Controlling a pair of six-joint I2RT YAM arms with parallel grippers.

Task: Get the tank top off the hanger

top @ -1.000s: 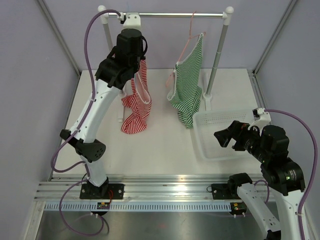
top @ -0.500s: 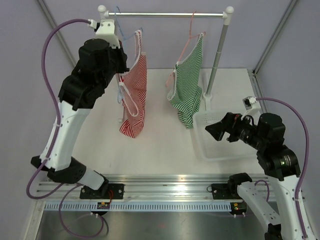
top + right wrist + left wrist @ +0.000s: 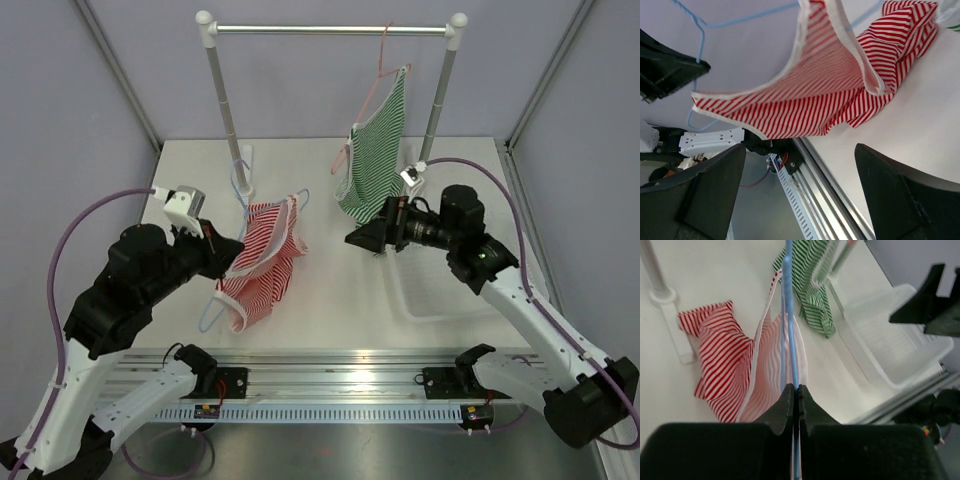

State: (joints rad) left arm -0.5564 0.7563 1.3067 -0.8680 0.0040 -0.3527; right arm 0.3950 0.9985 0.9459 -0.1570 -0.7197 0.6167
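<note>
My left pincer (image 3: 796,389) squeezes the thin blue wire hanger (image 3: 789,315); my wide right pincer (image 3: 360,237) should grab the floppy red-striped tank top (image 3: 805,100) ahead by its strap (image 3: 852,50).

Red-and-white striped tank top (image 3: 815,100) hanging open on a blue wire hanger (image 3: 735,21), one end bunched on the white table (image 3: 920,125), right gripper (image 3: 797,165) spread wide (a black finger in each lower corner), left gripper (image 3: 690,67) meeting the wire at the left edge, metal rail (image 3: 812,172) beneath.
</note>
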